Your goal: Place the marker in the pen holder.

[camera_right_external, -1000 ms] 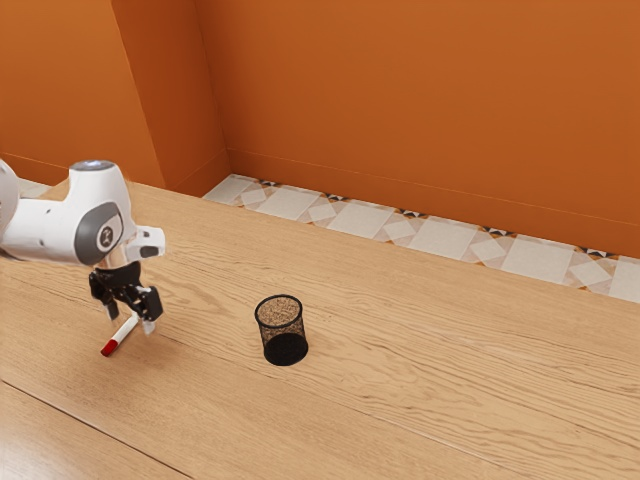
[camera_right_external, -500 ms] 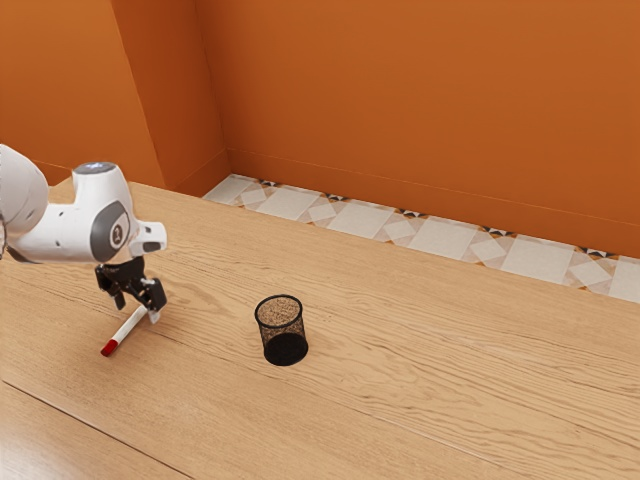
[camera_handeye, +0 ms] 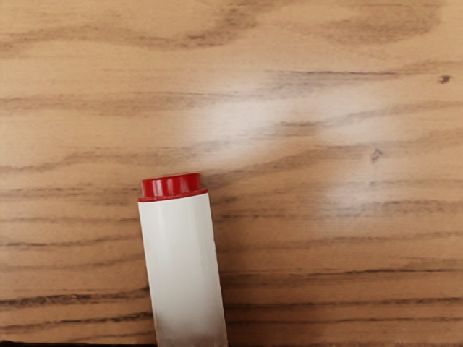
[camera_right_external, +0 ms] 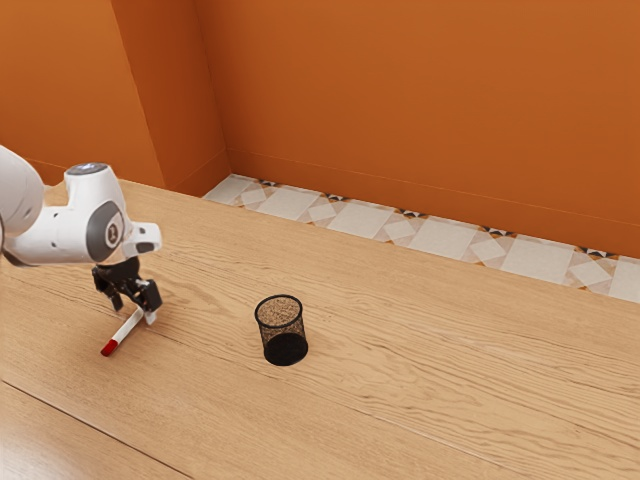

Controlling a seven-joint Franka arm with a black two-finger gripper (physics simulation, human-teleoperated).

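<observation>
Your gripper [camera_right_external: 134,309] is low over the table [camera_right_external: 420,400] at the exterior view's left, its fingers spread apart, gripping nothing. The white marker [camera_right_external: 126,328] lies beneath, red cap toward the near left; the upright mesh pen holder [camera_right_external: 285,348] stands well apart, to the right.

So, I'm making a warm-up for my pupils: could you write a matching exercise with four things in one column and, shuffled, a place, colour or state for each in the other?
Things:
1. marker
2. pen holder
3. gripper
4. wall

Descriptions:
A. orange
B. open, at the white end of a thing
C. white and red
D. black mesh, upright on the table

Pairs: 1-C; 2-D; 3-B; 4-A
</observation>
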